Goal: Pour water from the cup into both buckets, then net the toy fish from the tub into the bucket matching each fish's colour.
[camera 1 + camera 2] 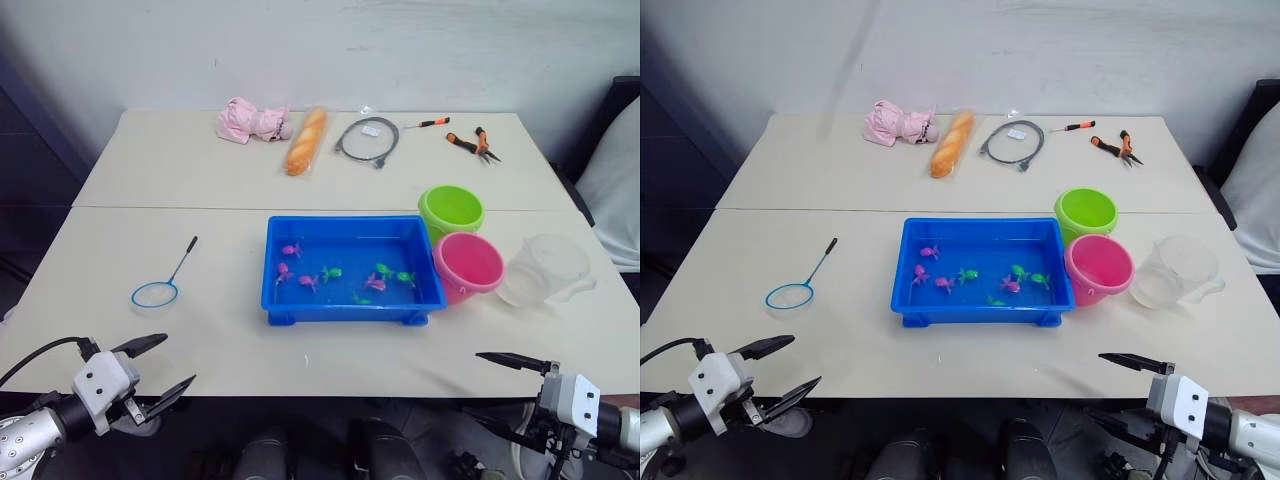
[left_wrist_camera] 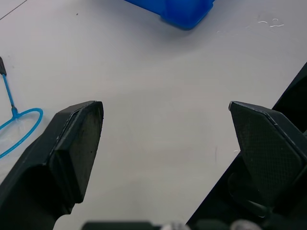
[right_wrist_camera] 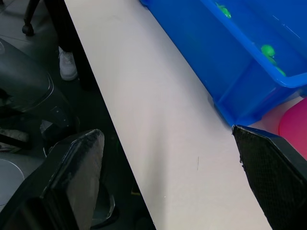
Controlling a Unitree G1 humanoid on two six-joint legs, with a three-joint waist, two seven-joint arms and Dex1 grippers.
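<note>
Both hands hang at the near edge of our pale counter (image 1: pixel 200 330), released and holding nothing: our left hand (image 1: pixel 155 370) short of the shallow bright blue plastic tub (image 1: pixel 352 268) on its left side, our right hand (image 1: pixel 505 390) short of it on the right. We judge the task has not begun. Right of the tub stand the lime green plastic bucket (image 1: pixel 451 210) and the pink plastic bucket (image 1: pixel 467 265), touching the tub's rim, probably so netted fish travel little. Further right sits the clear plastic cup with a side handle (image 1: pixel 545 270), nearest our right hand for pouring. Tiny pink and green toy fish (image 1: pixel 330 272) lie inside the tub. Left of it lies the blue-rimmed round net (image 1: pixel 157 292), by our left hand.
</note>
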